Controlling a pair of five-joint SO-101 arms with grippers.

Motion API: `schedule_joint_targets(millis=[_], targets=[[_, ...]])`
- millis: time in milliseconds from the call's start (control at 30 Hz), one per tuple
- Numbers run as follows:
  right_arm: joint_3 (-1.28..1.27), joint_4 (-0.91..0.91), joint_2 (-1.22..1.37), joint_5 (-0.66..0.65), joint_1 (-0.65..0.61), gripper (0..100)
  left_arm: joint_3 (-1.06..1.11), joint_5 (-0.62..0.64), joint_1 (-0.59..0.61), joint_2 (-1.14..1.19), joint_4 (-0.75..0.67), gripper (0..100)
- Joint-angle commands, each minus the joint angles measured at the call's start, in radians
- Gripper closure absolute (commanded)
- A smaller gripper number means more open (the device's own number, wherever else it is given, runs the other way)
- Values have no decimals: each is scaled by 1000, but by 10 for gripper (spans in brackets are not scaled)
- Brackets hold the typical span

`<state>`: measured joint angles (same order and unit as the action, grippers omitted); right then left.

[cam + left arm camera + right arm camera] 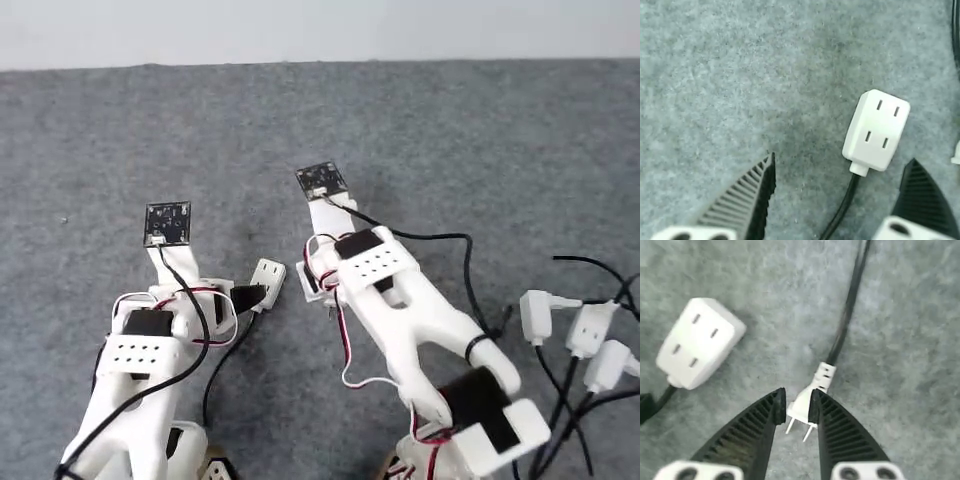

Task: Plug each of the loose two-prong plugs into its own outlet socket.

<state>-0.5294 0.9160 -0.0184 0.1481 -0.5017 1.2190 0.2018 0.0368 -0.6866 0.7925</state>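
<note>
Step in hand, by the look of it: gripping the first plug. Fuzzy grey felt-like table (480,150) underneath. Lying flat nearby, a smooth white rounded plastic outlet block (697,342) with two slot pairs. Right claw (797,397) holding ribbed black pads part shut just over a small white two-prong plug (801,411), metal prongs bare. Left claw (841,162) spread wide beside the block. Next, probably: lift, aim prongs at slots, steady the block.

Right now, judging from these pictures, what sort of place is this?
Probably a robotics test bench. A grey felt-like mat is the work surface; a white plastic left arm and right arm stand side by side; a white four-slot outlet block and spare white plugs on black cords lie there.
</note>
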Motion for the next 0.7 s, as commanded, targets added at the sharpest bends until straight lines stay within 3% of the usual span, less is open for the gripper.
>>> schedule_joint_targets(millis=[0, 667], targets=[[60, -19, 10, 9, 47, 914, -4, -12, 5, -23, -20, 629], [255, 38, 252, 15, 70, 919, 5, -14, 5, -23, -25, 629]])
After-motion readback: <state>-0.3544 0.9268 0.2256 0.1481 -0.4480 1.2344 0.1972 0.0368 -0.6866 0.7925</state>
